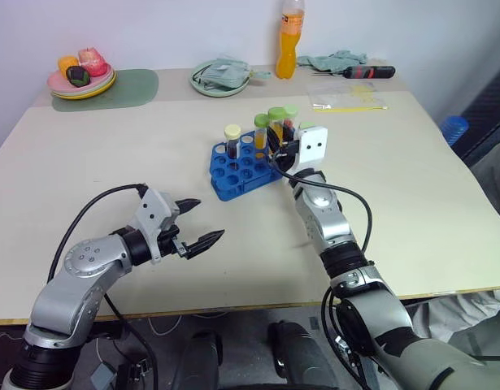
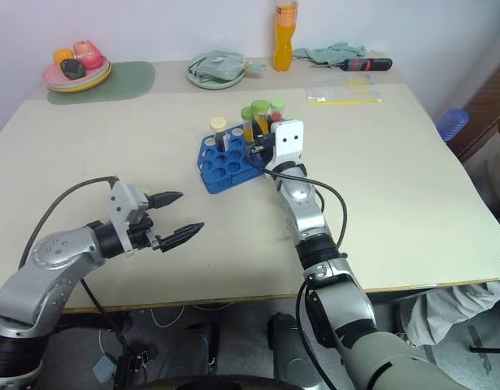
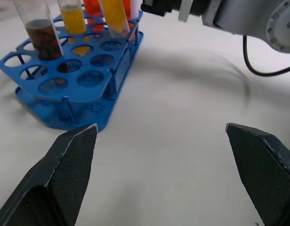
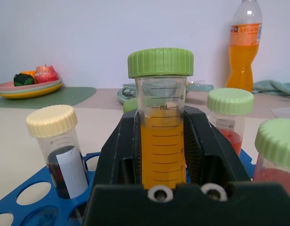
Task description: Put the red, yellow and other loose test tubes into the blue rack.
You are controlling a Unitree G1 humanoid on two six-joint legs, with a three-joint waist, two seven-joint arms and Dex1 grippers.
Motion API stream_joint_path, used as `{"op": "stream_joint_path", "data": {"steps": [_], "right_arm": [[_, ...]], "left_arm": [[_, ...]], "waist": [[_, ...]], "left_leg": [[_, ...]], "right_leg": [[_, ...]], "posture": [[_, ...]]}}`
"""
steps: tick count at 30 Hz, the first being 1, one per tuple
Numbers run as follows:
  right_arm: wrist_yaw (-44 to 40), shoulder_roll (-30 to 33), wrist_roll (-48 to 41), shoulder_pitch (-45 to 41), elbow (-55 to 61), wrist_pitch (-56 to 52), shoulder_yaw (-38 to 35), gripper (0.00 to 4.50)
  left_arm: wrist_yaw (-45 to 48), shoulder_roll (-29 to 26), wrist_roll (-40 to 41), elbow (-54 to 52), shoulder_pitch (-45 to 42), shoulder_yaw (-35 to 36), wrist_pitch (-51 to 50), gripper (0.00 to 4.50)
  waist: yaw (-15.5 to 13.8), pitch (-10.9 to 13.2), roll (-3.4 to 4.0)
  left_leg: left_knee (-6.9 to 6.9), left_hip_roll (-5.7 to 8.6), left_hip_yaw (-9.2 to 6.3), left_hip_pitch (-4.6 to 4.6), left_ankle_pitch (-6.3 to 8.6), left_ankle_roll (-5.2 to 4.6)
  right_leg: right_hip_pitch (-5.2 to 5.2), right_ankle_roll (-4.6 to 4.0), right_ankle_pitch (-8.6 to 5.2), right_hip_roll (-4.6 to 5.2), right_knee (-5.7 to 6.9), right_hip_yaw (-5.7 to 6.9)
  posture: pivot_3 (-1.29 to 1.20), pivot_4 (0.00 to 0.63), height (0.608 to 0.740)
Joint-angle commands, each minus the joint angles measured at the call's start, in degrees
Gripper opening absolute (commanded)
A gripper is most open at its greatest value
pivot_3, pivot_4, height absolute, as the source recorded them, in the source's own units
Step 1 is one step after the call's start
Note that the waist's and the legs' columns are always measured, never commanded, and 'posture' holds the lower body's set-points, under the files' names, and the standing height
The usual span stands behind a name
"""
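Our right gripper point(image 4: 161, 155) is clamped on the yellow tube point(image 4: 160, 117), upright above the blue rack point(image 1: 233, 166). We should centre it over a free hole, lower straight, then release. Our left gripper point(image 1: 193, 221) hangs spread, empty, well short of the rack.

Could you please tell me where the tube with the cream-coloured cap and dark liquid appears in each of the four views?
Left eye view: cream-capped tube at the blue rack's far-left corner.
Right eye view: same corner.
Left wrist view: upper left, cap cut off.
Right wrist view: left of the right gripper.
Shared landmark: the blue rack.
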State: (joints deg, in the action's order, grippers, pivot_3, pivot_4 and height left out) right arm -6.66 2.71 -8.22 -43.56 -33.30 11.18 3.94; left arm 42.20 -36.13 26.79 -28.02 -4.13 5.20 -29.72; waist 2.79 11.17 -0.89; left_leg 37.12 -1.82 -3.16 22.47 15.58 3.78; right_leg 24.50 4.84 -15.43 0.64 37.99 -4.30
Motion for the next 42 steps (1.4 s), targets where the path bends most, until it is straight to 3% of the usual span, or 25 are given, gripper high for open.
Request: {"op": "stream_joint_path", "data": {"steps": [1,11,27,33,42], "right_arm": [[-0.2,-1.0,1.1,-2.0,-1.7,3.0,-1.3,0.73],[0.7,-2.9,3.3,-4.3,-10.5,11.1,-3.4,0.73],[-3.2,-5.6,2.5,-2.1,-14.8,19.4,-4.8,0.73],[-7.5,-4.5,2.2,-1.0,-7.9,15.9,-3.6,3.69],[-24.1,9.3,-2.1,10.2,22.2,-5.8,-0.1,3.69]], "left_arm": [[0.1,-0.8,0.8,-2.0,-0.1,1.2,0.3,4.50],[0.4,-0.9,0.8,-1.8,-1.0,1.0,0.3,4.50],[-0.2,-1.8,1.2,-2.6,-1.0,1.7,-0.3,4.50],[-1.9,-2.1,2.7,-3.9,-0.3,4.3,-2.8,4.50],[-10.7,-8.2,12.1,-5.8,-4.9,13.8,-24.0,4.50]], "waist": [[0.0,0.0,0.00],[1.1,0.0,0.00],[1.2,0.0,0.00],[1.3,0.0,0.01],[0.7,0.0,0.00]], "left_leg": [[0.00,0.00,0.00,0.00,0.00,0.00],[0.00,0.00,-0.01,-0.03,-0.01,0.01],[0.00,0.00,-0.02,-0.05,-0.01,0.02],[0.00,0.00,-0.03,-0.05,-0.01,0.02],[0.05,0.04,-0.09,-0.04,-0.01,0.02]], "right_leg": [[0.00,0.00,0.00,0.00,0.00,0.00],[-0.02,-0.01,0.00,0.00,0.06,0.00],[-0.02,0.00,0.00,0.00,0.09,0.00],[-0.02,0.00,0.00,0.00,0.10,0.00],[-0.08,0.01,0.00,0.05,0.08,0.03]], "posture": [[0.00,0.150,0.740],[0.00,0.150,0.740],[0.00,0.150,0.740],[0.00,0.150,0.740],[0.00,0.150,0.740]]}}
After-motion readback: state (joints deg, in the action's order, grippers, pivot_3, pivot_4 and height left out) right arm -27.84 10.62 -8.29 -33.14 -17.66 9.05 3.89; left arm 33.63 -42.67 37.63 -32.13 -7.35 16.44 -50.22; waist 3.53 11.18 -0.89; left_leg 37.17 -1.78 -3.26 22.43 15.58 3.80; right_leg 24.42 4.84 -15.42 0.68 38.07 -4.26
